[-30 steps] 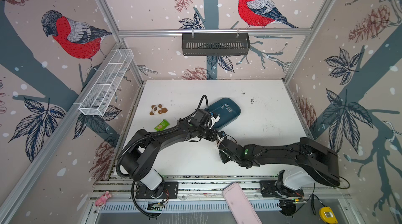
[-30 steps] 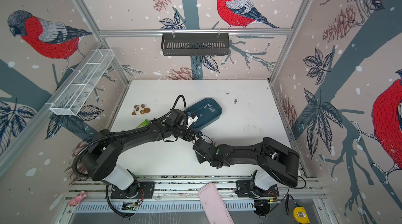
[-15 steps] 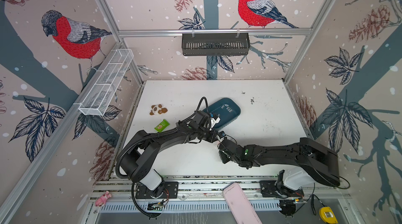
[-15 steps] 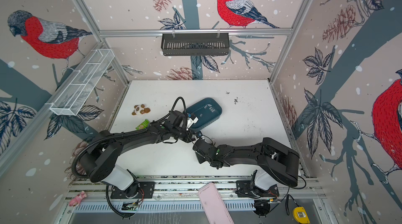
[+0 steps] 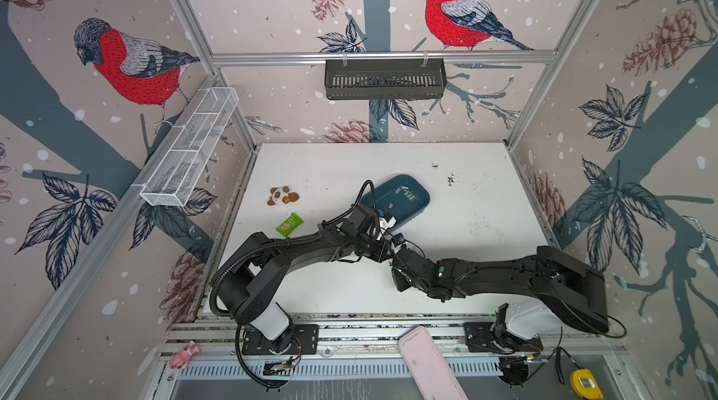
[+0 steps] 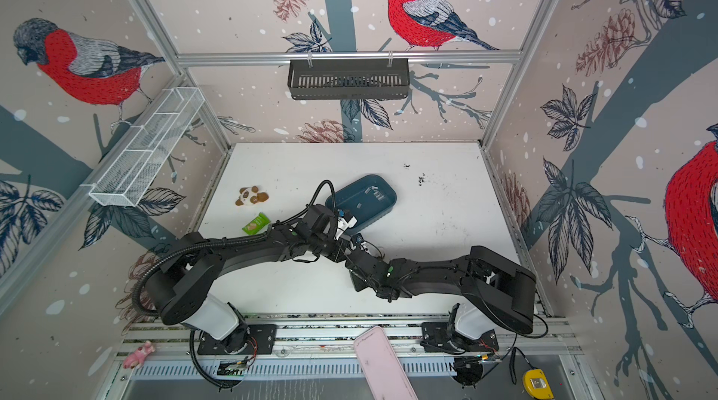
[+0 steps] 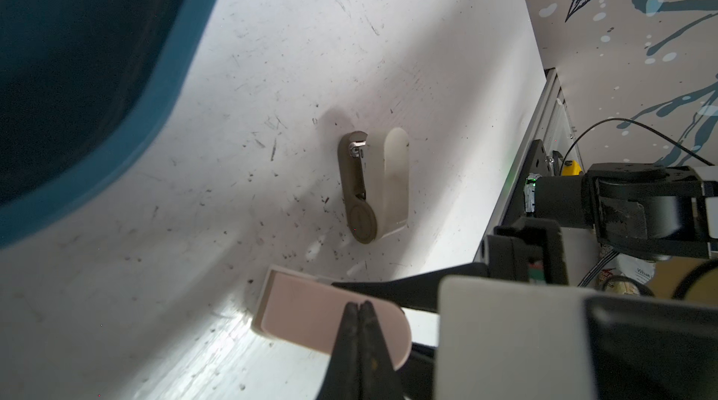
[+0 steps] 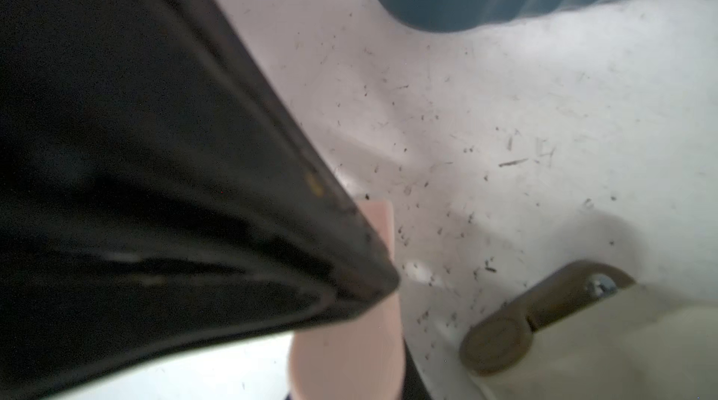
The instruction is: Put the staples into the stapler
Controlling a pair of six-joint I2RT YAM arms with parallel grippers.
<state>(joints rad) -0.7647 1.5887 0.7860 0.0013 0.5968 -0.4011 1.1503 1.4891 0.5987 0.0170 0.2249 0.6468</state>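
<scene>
A small pink stapler [image 7: 307, 320] sits just above the white table, and my right gripper [image 8: 345, 390] is shut on it. One black finger [image 7: 408, 287] runs along its far side. My left gripper [image 7: 359, 304] is shut, its tips against the stapler's pink top, with nothing visible between them. In the right wrist view the left fingers [image 8: 233, 223] cover much of the pink stapler [image 8: 349, 355]. The staples [image 5: 408, 194] [image 6: 375, 195] lie as pale bars in the blue tray [image 5: 421, 203]. In both top views the wrists hide both grippers.
A beige and olive stapler [image 7: 373, 184] [image 8: 544, 320] lies on its side on the table just beyond the grippers. The blue tray's rim [image 7: 163, 98] is close by. A panda toy [image 5: 283, 196] and a green packet [image 5: 288, 224] lie to the left.
The left wrist has edged slightly toward the front, over the right gripper. The right arm has hardly moved.
</scene>
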